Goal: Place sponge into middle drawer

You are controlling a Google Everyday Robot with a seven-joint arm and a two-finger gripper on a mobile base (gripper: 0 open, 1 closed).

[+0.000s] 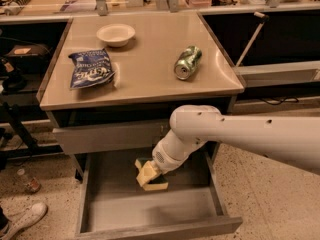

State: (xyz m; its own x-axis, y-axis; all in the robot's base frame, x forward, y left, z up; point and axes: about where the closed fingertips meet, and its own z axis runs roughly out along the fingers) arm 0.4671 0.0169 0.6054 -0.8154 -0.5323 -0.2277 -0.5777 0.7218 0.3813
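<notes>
The middle drawer (150,211) is pulled out below the counter, a shallow grey box with a flat floor. My gripper (148,174) reaches down into it from the right on a thick white arm (240,134). It is shut on the sponge (156,185), a yellow block with a dark green face. The sponge sits low over the back half of the drawer floor, left of centre; I cannot tell whether it touches the floor. The wrist hides part of the sponge.
On the counter (145,79) lie a green can (187,62) on its side, a blue chip bag (91,69) and a white bowl (115,34). A shut drawer front (107,136) is above the open one. A shoe (24,220) and a bottle (30,181) are on the floor at left.
</notes>
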